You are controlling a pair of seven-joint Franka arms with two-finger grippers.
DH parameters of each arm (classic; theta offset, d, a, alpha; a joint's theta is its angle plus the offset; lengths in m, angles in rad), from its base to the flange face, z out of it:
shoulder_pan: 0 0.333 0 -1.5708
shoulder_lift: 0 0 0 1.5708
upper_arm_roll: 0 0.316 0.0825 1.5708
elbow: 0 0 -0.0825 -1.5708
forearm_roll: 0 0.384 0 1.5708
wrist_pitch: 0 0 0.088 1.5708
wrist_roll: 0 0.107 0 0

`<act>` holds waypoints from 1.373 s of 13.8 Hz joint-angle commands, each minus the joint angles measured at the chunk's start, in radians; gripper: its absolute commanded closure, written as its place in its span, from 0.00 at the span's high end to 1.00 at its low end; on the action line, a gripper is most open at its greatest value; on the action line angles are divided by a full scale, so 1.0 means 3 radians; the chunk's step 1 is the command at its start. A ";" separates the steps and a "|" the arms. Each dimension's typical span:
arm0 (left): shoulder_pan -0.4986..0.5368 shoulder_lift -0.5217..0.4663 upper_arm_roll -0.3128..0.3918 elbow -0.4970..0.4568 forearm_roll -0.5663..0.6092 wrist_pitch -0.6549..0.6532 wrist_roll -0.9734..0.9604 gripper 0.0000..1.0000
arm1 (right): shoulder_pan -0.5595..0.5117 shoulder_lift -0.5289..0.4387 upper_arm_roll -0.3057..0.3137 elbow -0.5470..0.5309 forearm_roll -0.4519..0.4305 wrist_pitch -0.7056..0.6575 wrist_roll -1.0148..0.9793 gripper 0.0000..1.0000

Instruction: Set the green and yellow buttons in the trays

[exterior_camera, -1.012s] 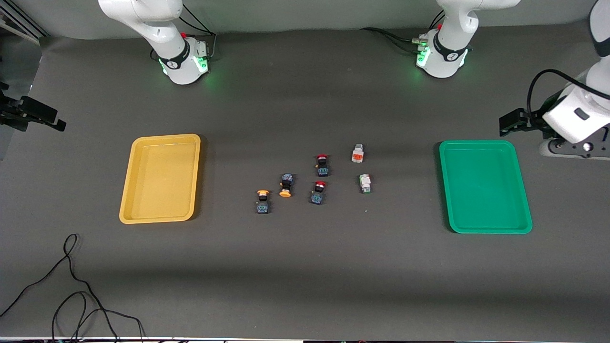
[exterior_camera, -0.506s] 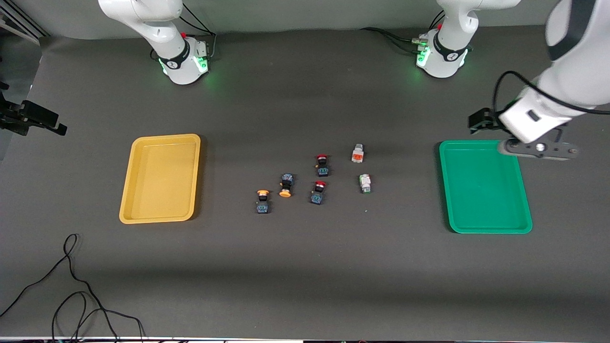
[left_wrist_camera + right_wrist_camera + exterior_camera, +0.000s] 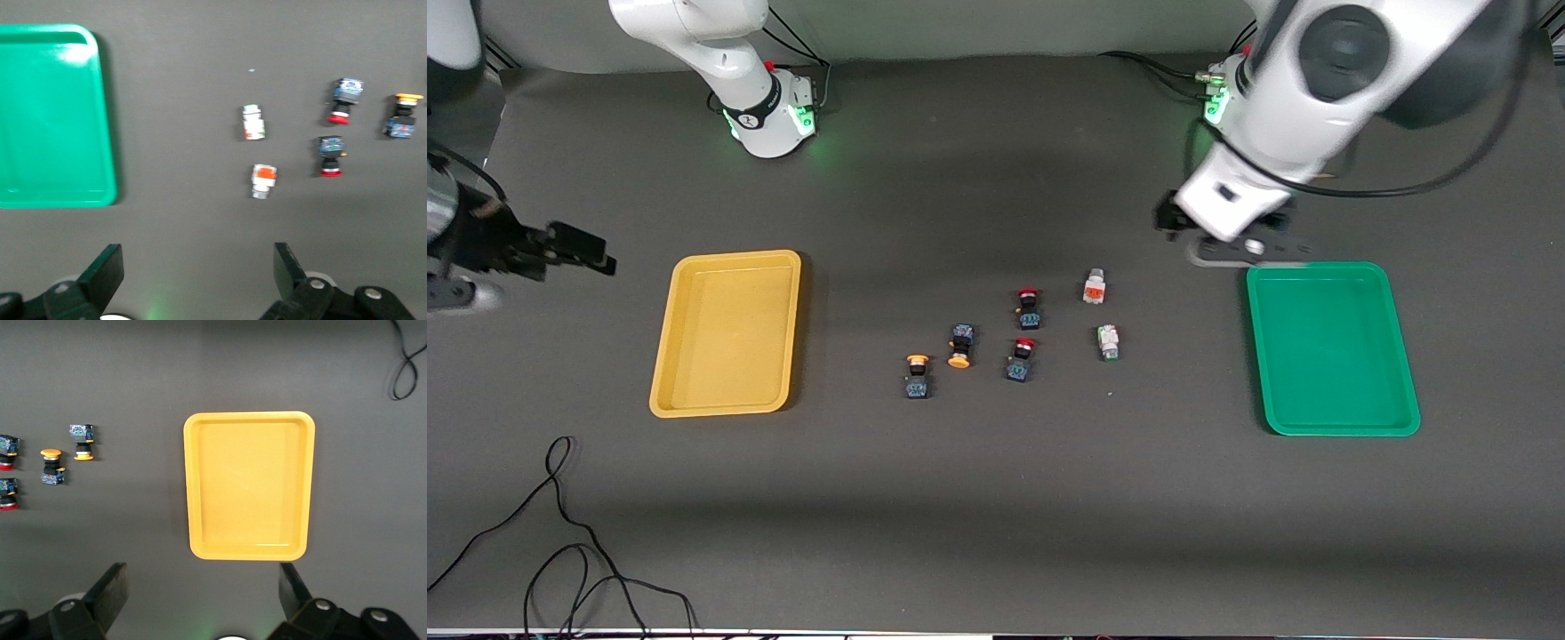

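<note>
The yellow tray (image 3: pixel 734 256) lies toward the right arm's end of the table, and the green tray (image 3: pixel 1316 266) toward the left arm's end; nothing lies in either. Between them lie two black buttons with orange-yellow caps (image 3: pixel 916 373) (image 3: pixel 960 345), a white orange-marked button (image 3: pixel 1094 286) and a white green-marked button (image 3: pixel 1109 341). My left gripper (image 3: pixel 1245 251) is open and empty, in the air beside the green tray's corner. Its wrist view shows the green tray (image 3: pixel 60 198), both white buttons (image 3: pixel 253 123) (image 3: pixel 263 180) and its open gripper (image 3: pixel 198 257). My right gripper (image 3: pixel 578 249) hangs open beside the yellow tray (image 3: pixel 247 417).
Two black switches with red caps (image 3: pixel 1028 307) (image 3: pixel 1020 359) lie among the buttons. A loose black cable (image 3: pixel 560 533) lies on the table near the front camera at the right arm's end. The two arm bases (image 3: pixel 769 116) (image 3: pixel 1249 111) stand along the table's edge farthest from that camera.
My left arm has swung from the table's end past the green tray's edge toward the middle. My right gripper has moved in toward the yellow tray. The buttons have not moved.
</note>
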 commanded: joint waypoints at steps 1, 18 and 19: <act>-0.0384 -0.0078 0.0053 -0.0157 -0.0030 0.0236 -0.0473 1.00 | 0.0113 0.0198 -0.0018 0.0067 -0.0038 0.0109 0.0086 1.00; -0.0733 0.0852 0.0068 -0.1508 0.0226 0.2633 -0.0731 1.00 | 0.0604 0.1251 -0.0018 0.0016 0.0339 0.1310 0.1011 1.00; -0.0728 0.0959 0.0078 -0.1502 0.0307 0.2731 -0.0731 1.00 | 0.0670 0.1307 -0.0018 0.0016 0.0355 0.1376 0.1047 1.00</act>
